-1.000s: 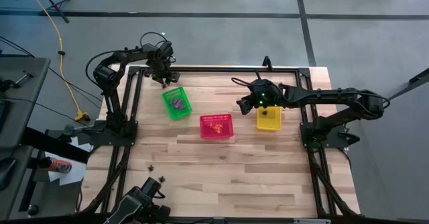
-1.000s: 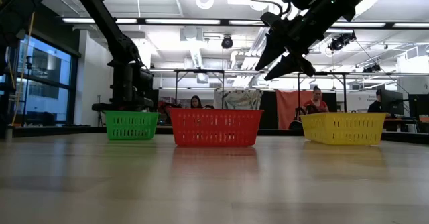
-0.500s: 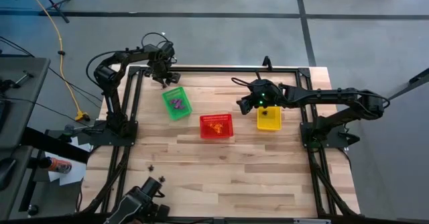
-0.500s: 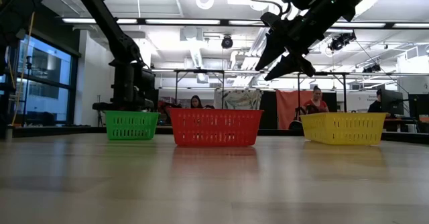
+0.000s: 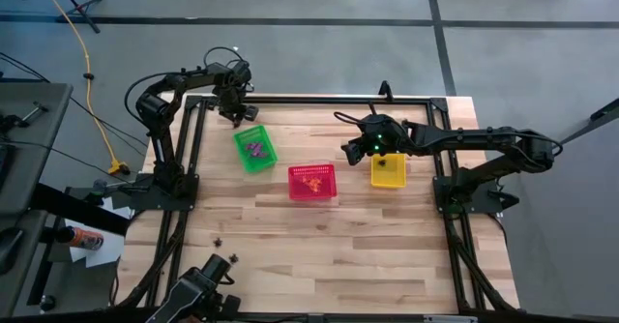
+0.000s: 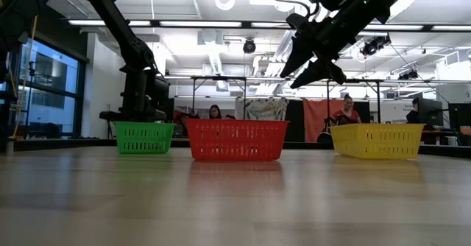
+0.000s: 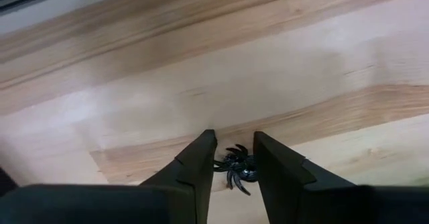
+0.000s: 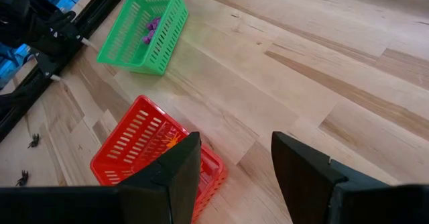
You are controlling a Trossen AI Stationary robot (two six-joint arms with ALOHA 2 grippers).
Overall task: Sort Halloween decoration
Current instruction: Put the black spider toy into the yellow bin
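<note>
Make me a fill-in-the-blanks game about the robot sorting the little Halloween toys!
1. The left claw has a black toy ______ between its fingers on the table.
2. The purple toys lie in the ______ basket.
3. The middle basket is ______.
4. The right claw hangs empty, beside the ______ basket.

Missing words: spider; green; red; yellow

A pale wooden plank table [image 5: 319, 255] in a black metal frame carries three plastic mesh baskets in a loose row: a green basket [image 5: 254, 149], a red basket [image 5: 312, 182] and a yellow basket [image 5: 388, 169]. A tiny black spider trinket [image 7: 236, 168] lies on the boards, and two more black trinkets [image 8: 28, 158] lie near the edge.
</note>
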